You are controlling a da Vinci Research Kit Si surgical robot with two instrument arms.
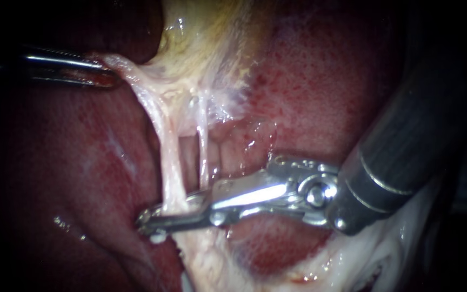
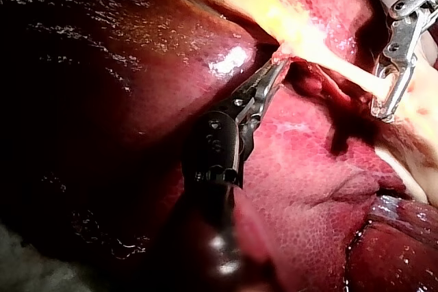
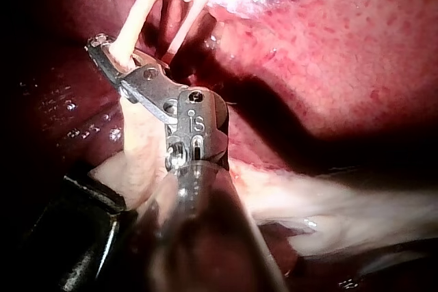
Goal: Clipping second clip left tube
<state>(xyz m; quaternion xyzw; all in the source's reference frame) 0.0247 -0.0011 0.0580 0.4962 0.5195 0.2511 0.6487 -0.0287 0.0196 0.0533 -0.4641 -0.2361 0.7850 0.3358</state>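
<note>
The only marking is a small engraved mark on the silver metal housing of the right instrument, behind its hinge. No readable text stands on the tissue.

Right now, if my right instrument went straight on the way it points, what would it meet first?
The right instrument straddles the left tube; past that, likely the liver, though depth is unclear.

The right instrument is gripping a pale tube between its jaws, one jaw pressing on each side. A second, thinner tube is running just beside the first, outside the jaws. Speckled red liver is lying behind both tubes.
</note>
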